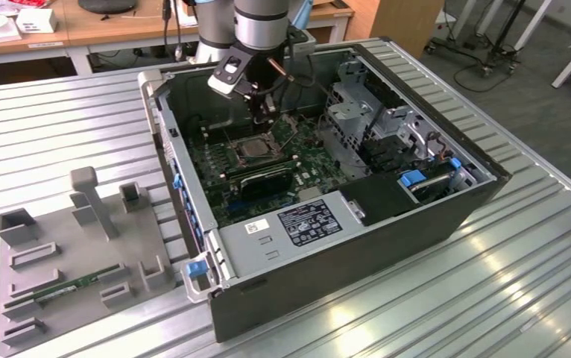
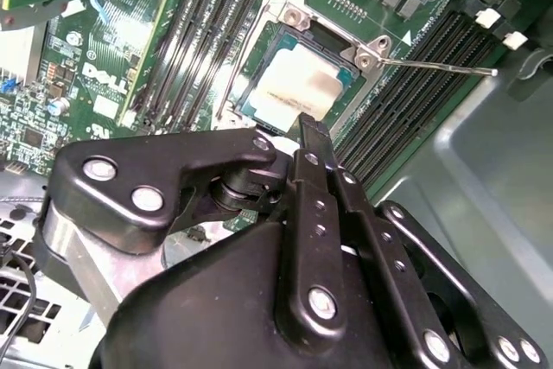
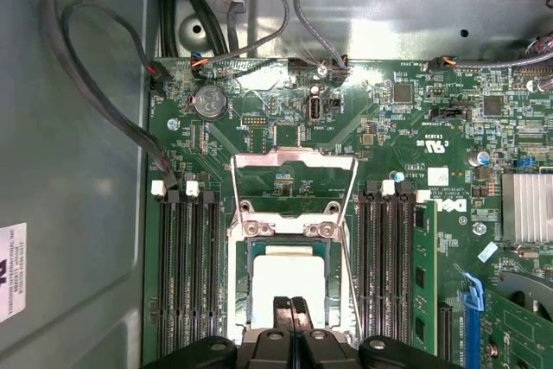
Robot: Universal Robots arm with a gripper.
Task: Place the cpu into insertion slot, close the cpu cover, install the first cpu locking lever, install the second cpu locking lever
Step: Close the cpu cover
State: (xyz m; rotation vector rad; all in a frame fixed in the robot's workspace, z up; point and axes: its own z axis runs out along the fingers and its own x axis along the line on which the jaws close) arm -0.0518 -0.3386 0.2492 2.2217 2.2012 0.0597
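The cpu [image 3: 289, 276] — a flat square with a pale, matte silver face — lies seated in the insertion slot [image 3: 245, 257], near the middle of the green motherboard [image 3: 389, 110]; the cpu cover [image 3: 294, 164], a thin silver frame with a large square cut-out, is flipped back, open; the black gripper [image 3: 290, 304] has its jointed fingers pressed together, nothing between them, tips over one edge of the chip — whether touching, I cannot tell; a thin wire locking lever [image 2: 441, 65] juts free across the long black memory slots [image 3: 186, 274].
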